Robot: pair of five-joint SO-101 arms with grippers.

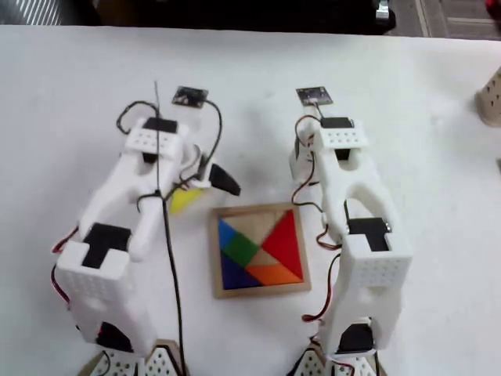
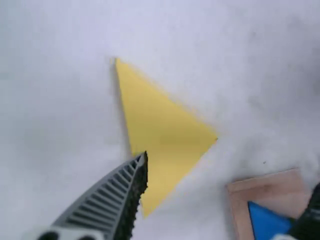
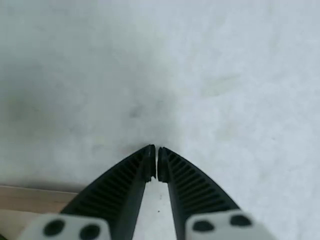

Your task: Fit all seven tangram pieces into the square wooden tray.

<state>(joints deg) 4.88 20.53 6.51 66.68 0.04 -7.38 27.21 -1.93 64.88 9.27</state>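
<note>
The ribbed grey finger (image 2: 120,200) of the left gripper (image 1: 210,186) is seen closest, its tip laid at the edge of the yellow triangle (image 2: 160,135). The opposite finger is spread well away, near a corner of the square wooden tray (image 2: 240,197), so the jaws are held wide apart and nothing is gripped. The triangle is found flat on the white table (image 1: 407,117), just off the tray's far left corner.

The step in hand is judged to be the pickup of this loose piece. Coloured pieces (image 1: 282,235) are seated in the tray, and a bare wood-toned patch along its far edge is taken for the open slot, though that cannot be confirmed. Next, the fingers are to be closed across the triangle's thin edges, and the piece lifted, turned and lowered into the gap.

The left arm is bent low over the piece. The right gripper (image 3: 154,162) is pressed closed on nothing above bare table beyond the tray, its arm stretched along the tray's right side.
</note>
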